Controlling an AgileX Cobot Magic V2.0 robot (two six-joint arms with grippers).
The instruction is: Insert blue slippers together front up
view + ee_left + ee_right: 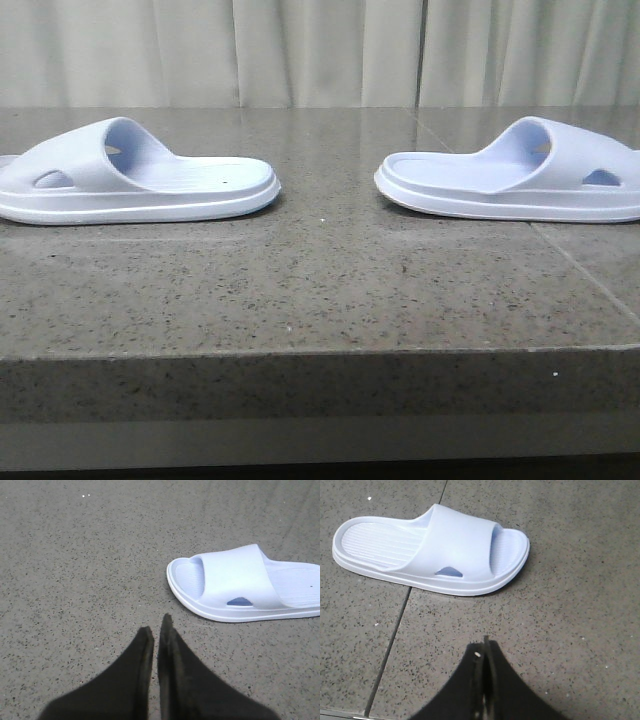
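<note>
Lying soles down on the grey speckled counter (320,290), your two blue slippers are sitting well apart: the left slipper (135,175) at the left of the front frame, the right slipper (520,180) at the right, heels facing each other. Your left gripper (156,630) and right gripper (485,652) are hovering near them, the left one's jaws slightly apart, the right one's pressed together, holding nothing.

My matt black gripper fingers (142,650), smooth moulded foam slippers (140,175) with ribbed footbeds, polished speckled stone table (300,290)
</note>
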